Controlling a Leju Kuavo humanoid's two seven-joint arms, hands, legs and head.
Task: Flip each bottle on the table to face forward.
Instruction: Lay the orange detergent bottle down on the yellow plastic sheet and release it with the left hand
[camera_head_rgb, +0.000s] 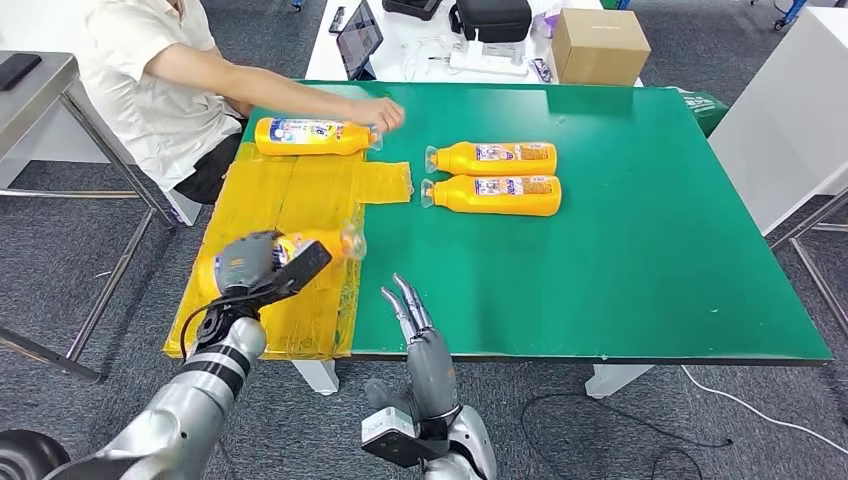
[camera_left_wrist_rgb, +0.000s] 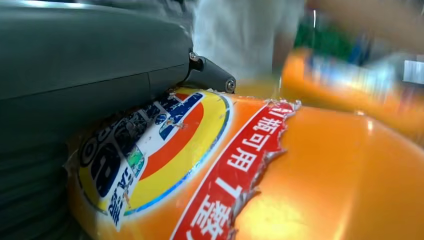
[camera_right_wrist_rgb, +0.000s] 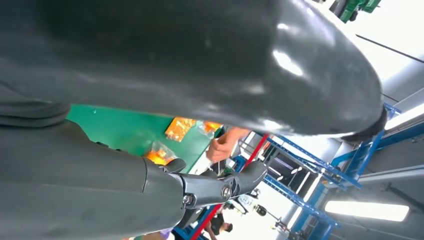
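My left hand (camera_head_rgb: 262, 268) grips an orange bottle (camera_head_rgb: 330, 243) in the air above the yellow sheet (camera_head_rgb: 300, 190) at the table's left front; close up, its torn label (camera_left_wrist_rgb: 165, 150) sits against my palm (camera_left_wrist_rgb: 75, 80). A second bottle (camera_head_rgb: 312, 136) lies at the back left, and a person's hand (camera_head_rgb: 378, 113) is near its cap end. Two more orange bottles (camera_head_rgb: 492, 157) (camera_head_rgb: 492, 194) lie side by side on the green table (camera_head_rgb: 650, 250), caps to the left. My right hand (camera_head_rgb: 412, 312) hovers at the table's front edge, fingers straight and apart, holding nothing.
A seated person in a white shirt (camera_head_rgb: 150, 70) reaches in from the back left. Behind the table stand a cardboard box (camera_head_rgb: 598, 45), a tablet (camera_head_rgb: 358, 38) and a black case (camera_head_rgb: 492, 18). A grey table (camera_head_rgb: 40, 85) is at far left.
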